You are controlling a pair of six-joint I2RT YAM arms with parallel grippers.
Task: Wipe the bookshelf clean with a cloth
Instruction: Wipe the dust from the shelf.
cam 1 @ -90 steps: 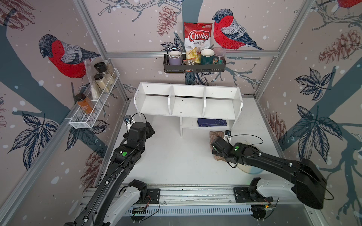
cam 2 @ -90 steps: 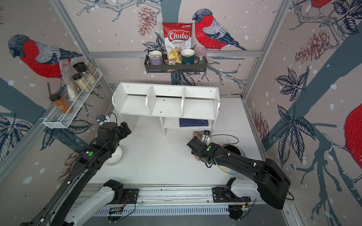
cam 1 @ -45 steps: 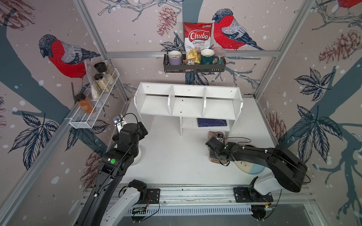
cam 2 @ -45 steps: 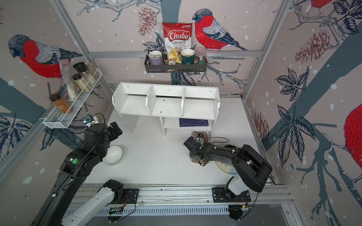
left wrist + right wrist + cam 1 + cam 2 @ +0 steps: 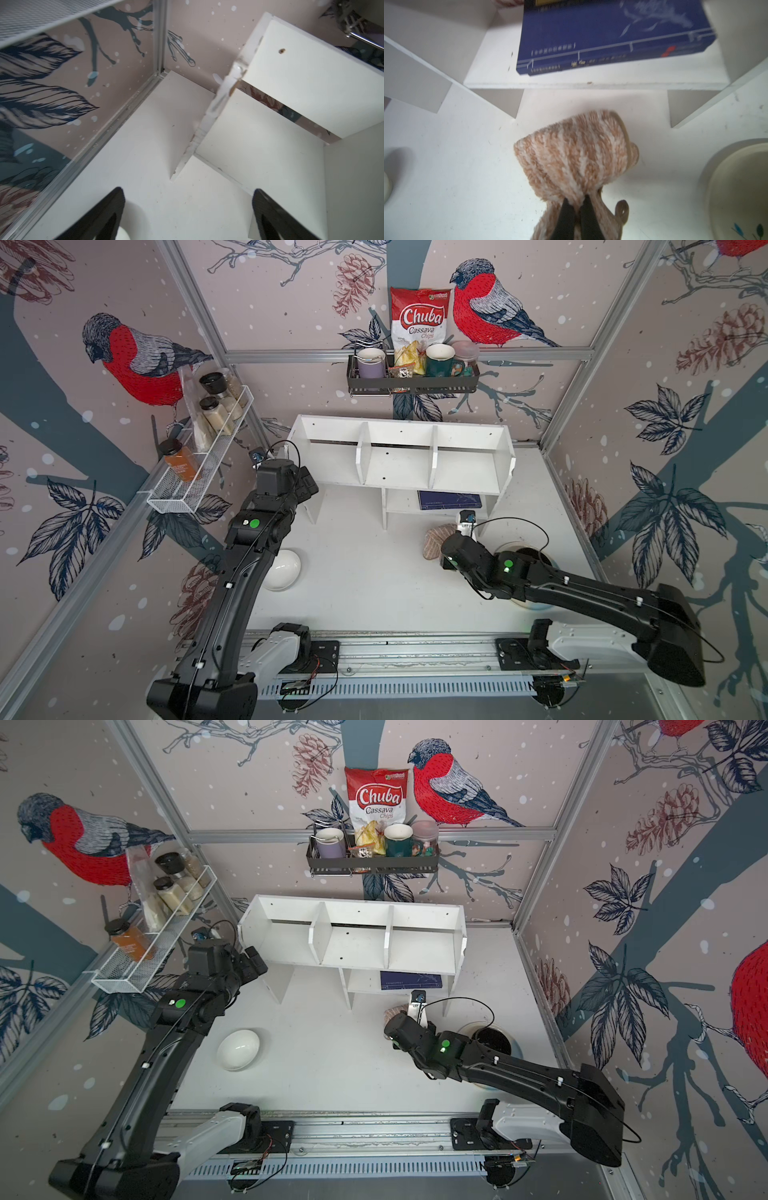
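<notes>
So I had the right gripper (image 5: 576, 200) clamped shut on a bunched fold of the cloth (image 5: 571, 158), just in front of the bookshelf (image 5: 465, 472), near its lower shelf where the blue book (image 5: 602, 31) lay. My left gripper (image 5: 188, 189) hung wide open and empty by the shelf's left end panel. I'd guess that spot was for bracing the unit during wiping.

The right tool (image 5: 576, 203), open a second ago, now pinches the cloth (image 5: 571, 153) into a bunch. The left tool (image 5: 188, 189), after retreating, is back beside the bookshelf (image 5: 399, 472).
</notes>
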